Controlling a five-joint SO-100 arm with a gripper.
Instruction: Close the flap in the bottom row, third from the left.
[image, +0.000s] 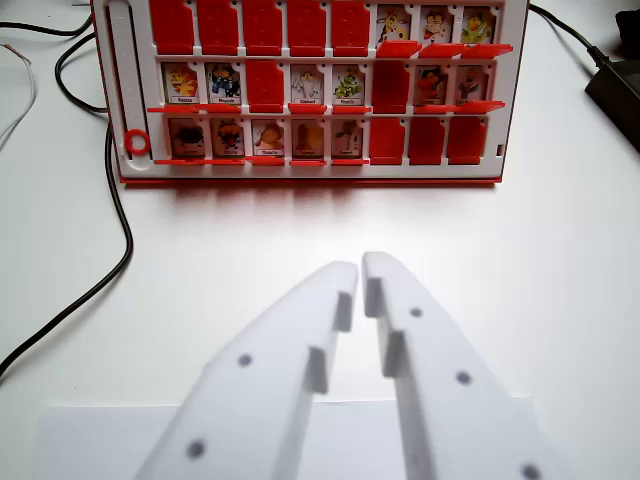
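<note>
You have bright, even light here, and the white worktop (520, 230) is close to washed out around the red game board (310, 90). Just below the board's front edge you see a soft, pinkish shadow on the worktop. The board's small pictures read slightly soft. The claw (360, 268), nearest your lens, is blurred and pale, with faint shading between its fingers.

White tabletop (560, 230), black cables (118, 215) along its left, perhaps daylight-lit.
</note>
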